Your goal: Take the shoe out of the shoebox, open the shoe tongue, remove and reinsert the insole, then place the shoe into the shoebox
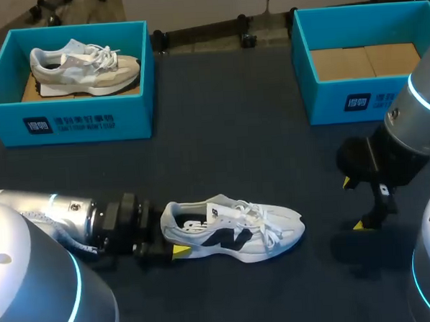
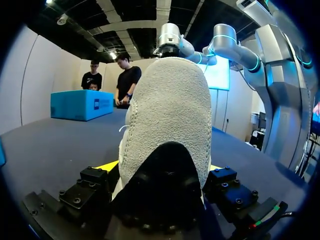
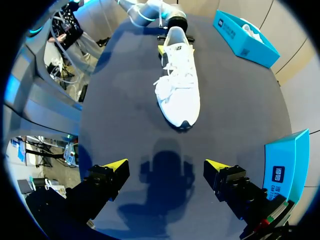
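A white shoe [image 1: 233, 228] with a dark side logo lies on the dark table, toe pointing right. My left gripper [image 1: 177, 239] is at its heel, one yellow tip showing on the near side. In the left wrist view the grey heel [image 2: 167, 115] fills the space between the fingers and touches both, so the left gripper [image 2: 162, 167] is shut on the shoe. My right gripper [image 1: 353, 204] hangs open and empty above the table, to the right of the toe. From the right wrist view the shoe [image 3: 180, 85] lies ahead of the open right gripper [image 3: 166, 165].
A blue shoebox [image 1: 69, 122] at the back left holds another, beige-and-grey shoe [image 1: 84, 67]. A second blue shoebox [image 1: 370, 99] at the back right shows only its cardboard floor. Bare dark tabletop lies between the boxes and the white shoe.
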Robot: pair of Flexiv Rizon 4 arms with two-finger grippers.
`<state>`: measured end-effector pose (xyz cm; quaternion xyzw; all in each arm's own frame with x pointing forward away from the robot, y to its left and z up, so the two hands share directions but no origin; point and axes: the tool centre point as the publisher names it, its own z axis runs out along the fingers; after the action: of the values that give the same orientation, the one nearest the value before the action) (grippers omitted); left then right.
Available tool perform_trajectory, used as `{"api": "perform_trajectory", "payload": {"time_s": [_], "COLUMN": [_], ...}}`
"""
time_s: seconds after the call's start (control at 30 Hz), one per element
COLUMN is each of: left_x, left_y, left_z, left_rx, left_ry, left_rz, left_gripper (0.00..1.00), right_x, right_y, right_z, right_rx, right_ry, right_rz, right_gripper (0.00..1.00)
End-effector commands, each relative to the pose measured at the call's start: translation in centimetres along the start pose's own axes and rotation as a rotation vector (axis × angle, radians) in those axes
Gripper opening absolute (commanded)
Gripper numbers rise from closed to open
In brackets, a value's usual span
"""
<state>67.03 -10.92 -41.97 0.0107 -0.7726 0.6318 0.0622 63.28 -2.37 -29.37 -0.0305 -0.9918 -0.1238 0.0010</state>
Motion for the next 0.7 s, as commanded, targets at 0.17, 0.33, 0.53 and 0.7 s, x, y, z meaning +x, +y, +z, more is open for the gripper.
{"api": "perform_trajectory", "payload": {"time_s": [0.17,0.33,0.53,0.7], "left_x": [-0.29,-0.78,-0.91,-0.91], "left_y": [0.08,0.11,0.21,0.21], "left_z": [0.37,0.44,0.45,0.45], "left_rx": [-0.013,-0.018,-0.019,-0.019], "left_ry": [0.017,0.022,0.023,0.023], "left_rz": [0.012,0.011,0.007,0.007], "left_gripper": [0.0,0.0,0.0,0.0], "right_x": [0.12,0.12,0.12,0.12], "right_y": [-0.06,-0.06,-0.06,-0.06], "right_z": [0.05,0.05,0.05,0.05], "right_rx": [0.0,0.0,0.0,0.0], "right_ry": [-0.002,-0.002,-0.002,-0.002], "right_rz": [0.0,0.0,0.0,0.0], "right_gripper": [1.0,1.0,1.0,1.0]}}
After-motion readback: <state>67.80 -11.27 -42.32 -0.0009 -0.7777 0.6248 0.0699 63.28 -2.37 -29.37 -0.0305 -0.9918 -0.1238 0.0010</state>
